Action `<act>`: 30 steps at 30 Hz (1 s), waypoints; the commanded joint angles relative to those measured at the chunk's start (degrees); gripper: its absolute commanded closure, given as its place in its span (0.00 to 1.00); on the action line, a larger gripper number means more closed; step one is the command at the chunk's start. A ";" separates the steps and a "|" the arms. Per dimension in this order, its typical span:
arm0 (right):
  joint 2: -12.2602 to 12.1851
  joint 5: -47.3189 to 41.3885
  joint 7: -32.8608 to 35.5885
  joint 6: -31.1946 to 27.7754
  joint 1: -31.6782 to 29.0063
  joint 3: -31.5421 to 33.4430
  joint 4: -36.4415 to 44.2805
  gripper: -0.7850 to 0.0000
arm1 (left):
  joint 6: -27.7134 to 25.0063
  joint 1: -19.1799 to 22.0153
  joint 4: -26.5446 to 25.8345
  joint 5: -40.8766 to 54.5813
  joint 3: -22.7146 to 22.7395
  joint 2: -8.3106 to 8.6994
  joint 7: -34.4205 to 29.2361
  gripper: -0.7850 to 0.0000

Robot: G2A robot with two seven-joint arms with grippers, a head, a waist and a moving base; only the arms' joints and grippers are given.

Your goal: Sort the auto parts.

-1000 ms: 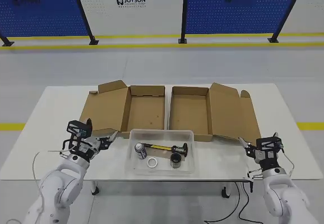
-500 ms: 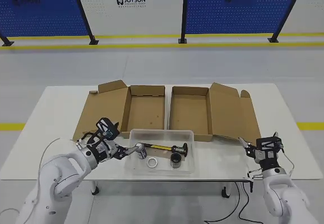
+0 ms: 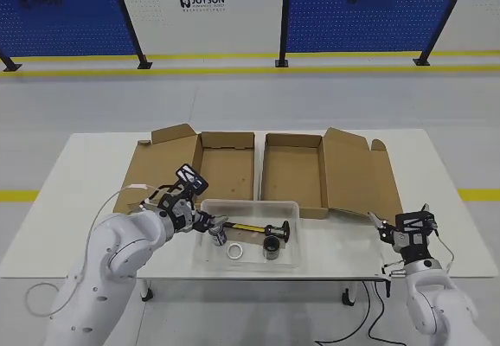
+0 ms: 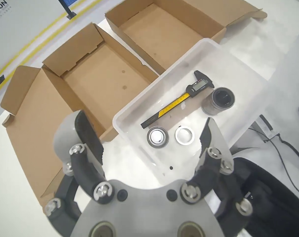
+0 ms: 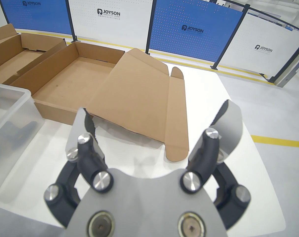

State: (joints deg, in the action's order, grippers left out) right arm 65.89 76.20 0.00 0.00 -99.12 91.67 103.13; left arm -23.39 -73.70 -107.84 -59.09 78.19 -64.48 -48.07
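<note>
Four auto parts wait unsorted in a clear plastic tray [image 4: 161, 77] at the front of the worktop [image 3: 458, 173]: a digital caliper [image 4: 179, 99], a dark cylindrical bushing [image 4: 218, 99] just beside its display head, a round capped part [image 4: 158, 137] and a loose metal ring [image 4: 184, 136] side by side near the caliper's tail. The caliper's long axis runs along the length of the tray, tail toward the left end.

The left gripper [image 4: 145, 118] hangs over that left end, jaws spread wide and holding nothing. The capped part and the ring sit close beneath and just ahead of it, while the caliper stretches away from it toward the bushing. This arm is by far the nearer, and the capped part looks its likeliest first pick, though the caliper's tail lies close alongside.

Behind the tray, the left cardboard box [image 3: 227, 169] and the right cardboard box [image 3: 293, 169] lie open side by side, nothing in them.

The right gripper [image 5: 155, 107], also released and holding nothing, sits near the worktop's right front corner beyond the right box's flap, well apart from the tray.
</note>
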 commanded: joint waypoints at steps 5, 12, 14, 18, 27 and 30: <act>0.00 0.00 0.00 0.00 0.00 0.00 0.00 0.00 | 0.26 0.19 0.06 -0.29 -0.01 -0.01 0.46 0.00; 0.00 0.00 0.00 0.00 0.00 0.00 0.00 0.00 | 0.26 0.19 0.06 -0.29 -0.01 -0.01 0.46 0.00; 0.00 0.00 0.00 0.00 0.00 0.00 0.00 0.00 | 0.53 0.01 0.30 0.17 0.00 -0.04 0.82 0.00; 0.00 0.00 0.00 0.00 0.00 0.00 0.00 0.00 | 0.38 1.05 1.57 2.48 -0.14 -0.05 1.39 0.00; 0.00 0.00 0.00 0.00 0.00 0.00 0.00 0.00 | -7.26 9.11 8.12 9.57 -4.00 0.17 -8.74 0.00; 0.00 0.00 0.00 0.00 0.00 0.00 0.00 0.00 | -9.33 10.94 10.66 11.69 -5.24 0.32 -12.45 0.00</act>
State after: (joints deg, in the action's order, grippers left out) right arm 65.89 76.20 0.00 0.00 -99.12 91.67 103.13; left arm -31.81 -63.34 -98.09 -48.13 73.47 -64.22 -58.97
